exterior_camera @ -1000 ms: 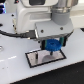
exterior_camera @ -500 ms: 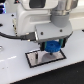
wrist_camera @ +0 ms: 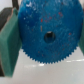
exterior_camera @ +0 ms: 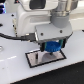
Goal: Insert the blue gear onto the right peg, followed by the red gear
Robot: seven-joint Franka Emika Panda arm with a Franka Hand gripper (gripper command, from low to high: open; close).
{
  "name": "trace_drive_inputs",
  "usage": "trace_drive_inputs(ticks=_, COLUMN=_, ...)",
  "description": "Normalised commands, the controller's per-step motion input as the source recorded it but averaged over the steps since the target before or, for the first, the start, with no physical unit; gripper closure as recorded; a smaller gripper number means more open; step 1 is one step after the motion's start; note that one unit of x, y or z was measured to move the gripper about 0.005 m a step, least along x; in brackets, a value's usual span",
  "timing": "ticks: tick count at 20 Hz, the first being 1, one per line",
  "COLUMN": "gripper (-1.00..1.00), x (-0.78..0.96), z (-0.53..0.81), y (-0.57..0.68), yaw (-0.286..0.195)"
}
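Claw pinching blue gear, lowered closer to plate than before

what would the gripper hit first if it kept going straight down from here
Most likely the black-framed white rectangular plate: the gripper, shut on the flat toothed bright-blue plastic gear, points down just above it. The exterior view shows the left peg and the lower part of the right peg.

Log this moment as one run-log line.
claw: shut on blue gear | gear: above black-framed plate | pegs: left in view, right partly hidden | red gear: not in view
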Motion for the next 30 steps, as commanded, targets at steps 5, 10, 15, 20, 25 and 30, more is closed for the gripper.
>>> trace_drive_inputs(ticks=5, gripper=1.0, x=0.32, z=0.18, y=-0.01, yaw=0.0)
trace_drive_inputs(ticks=10, gripper=1.0, x=0.15, z=0.23, y=-0.03, yaw=0.0)
trace_drive_inputs(ticks=15, gripper=1.0, x=0.08, z=0.08, y=-0.05, yaw=0.0)
trace_drive_inputs(ticks=20, gripper=1.0, x=0.29, z=0.14, y=0.0, yaw=0.0)
trace_drive_inputs(ticks=25, gripper=1.0, x=0.33, z=0.07, y=-0.02, yaw=0.0)
trace_drive_inputs(ticks=30, gripper=1.0, x=0.21, z=-0.03, y=-0.04, yaw=0.0)
